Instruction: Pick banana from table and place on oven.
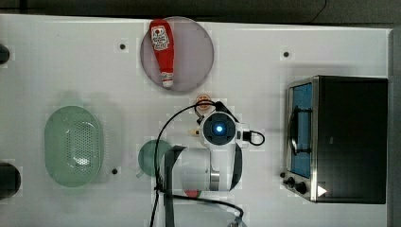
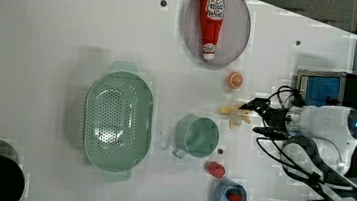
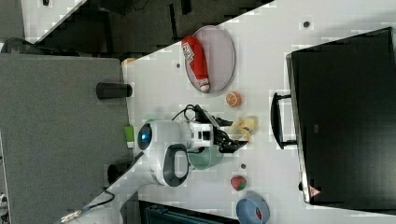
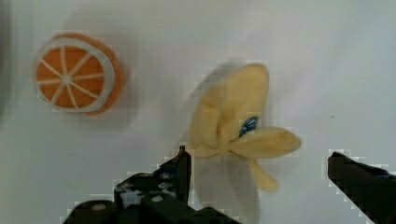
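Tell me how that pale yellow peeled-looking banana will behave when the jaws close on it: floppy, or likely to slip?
The pale yellow banana with splayed peel flaps looks like a soft toy, so probably light and a bit squashy. Its thin flaps may flop or bend if pinched alone; the thicker curved body seems the safer hold. Lying flat on the white table, it seems unlikely to roll. The gripper has its jaws open astride it.

Banana (image 4: pixel 233 116) matt, soft-looking; table (image 4: pixel 327 46) smooth white; oven (image 1: pixel 352 137) top matt black.
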Available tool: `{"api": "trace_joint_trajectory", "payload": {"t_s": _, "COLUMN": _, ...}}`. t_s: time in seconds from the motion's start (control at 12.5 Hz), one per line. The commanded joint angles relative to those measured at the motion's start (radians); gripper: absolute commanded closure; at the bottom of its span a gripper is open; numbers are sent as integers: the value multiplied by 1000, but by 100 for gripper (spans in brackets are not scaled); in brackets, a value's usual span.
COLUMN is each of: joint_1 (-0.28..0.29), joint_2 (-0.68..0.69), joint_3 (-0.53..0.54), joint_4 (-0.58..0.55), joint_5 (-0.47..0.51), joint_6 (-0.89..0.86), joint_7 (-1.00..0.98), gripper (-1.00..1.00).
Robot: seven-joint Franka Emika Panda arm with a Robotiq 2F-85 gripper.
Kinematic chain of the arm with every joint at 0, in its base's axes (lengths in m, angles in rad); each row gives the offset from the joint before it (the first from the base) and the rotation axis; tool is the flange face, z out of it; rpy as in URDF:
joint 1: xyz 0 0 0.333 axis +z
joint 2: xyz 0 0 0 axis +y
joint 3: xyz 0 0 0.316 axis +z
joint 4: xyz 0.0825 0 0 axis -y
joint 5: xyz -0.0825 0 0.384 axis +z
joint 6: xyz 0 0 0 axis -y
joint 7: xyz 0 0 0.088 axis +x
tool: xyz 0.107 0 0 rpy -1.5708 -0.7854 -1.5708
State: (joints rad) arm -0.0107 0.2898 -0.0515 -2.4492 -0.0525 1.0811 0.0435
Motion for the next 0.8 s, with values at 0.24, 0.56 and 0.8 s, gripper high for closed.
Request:
{"api": "trace_joint_trajectory", "payload": {"t_s": 0.24, "joint_1": -7, "joint_2": 63, "joint_3": 17, "joint_4": -3, "joint_5": 27, "joint_6": 130, "joint_7": 30, "gripper": -69}}
{"api": "trace_joint_trajectory", "payload": {"t_s": 0.56, "joint_1": -4, "joint_2": 77, "joint_3": 19, "joint_4": -3, "joint_5": 27, "joint_6": 163, "joint_7": 30, "gripper": 26}}
{"api": "trace_joint_trajectory", "payload": {"t_s": 0.8, "joint_1": -2, "joint_2": 56, "joint_3": 20, "joint_4": 1, "joint_5": 27, "joint_6": 163, "joint_7": 31, "gripper": 48}}
